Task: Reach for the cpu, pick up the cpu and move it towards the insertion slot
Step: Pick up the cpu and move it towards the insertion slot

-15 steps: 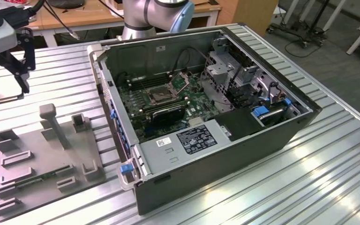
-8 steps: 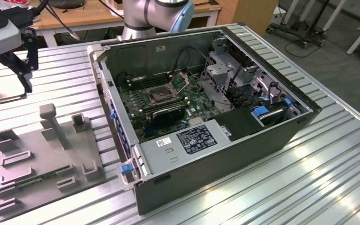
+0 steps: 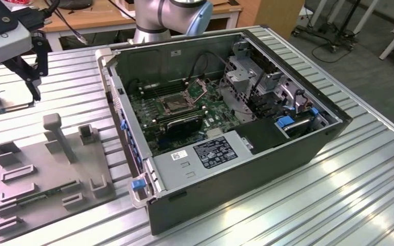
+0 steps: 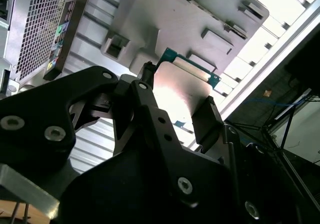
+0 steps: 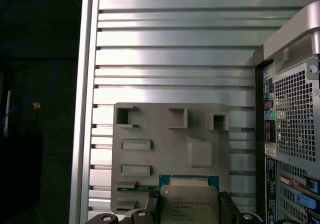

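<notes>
Black fingers [image 4: 207, 116] clench the cpu [image 5: 189, 204] by its edges, so the pick is done. It seems lifted clear of the grey holder tray [image 3: 46, 169] on the slatted metal tabletop [image 3: 361, 195]. Well apart, toward the exterior view's right, the insertion slot [image 3: 173, 103] sits inside the open computer case [image 3: 252, 169], not yet reached. Beyond are a wooden desk [image 3: 101, 20] and wheeled stands [image 3: 334, 36].

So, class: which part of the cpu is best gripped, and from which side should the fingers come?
Grip the cpu by two opposite thin edges, coming from above its flat top face. It is a thin square plate, so only its edges give parallel faces; the fingers flank it that way here.
</notes>
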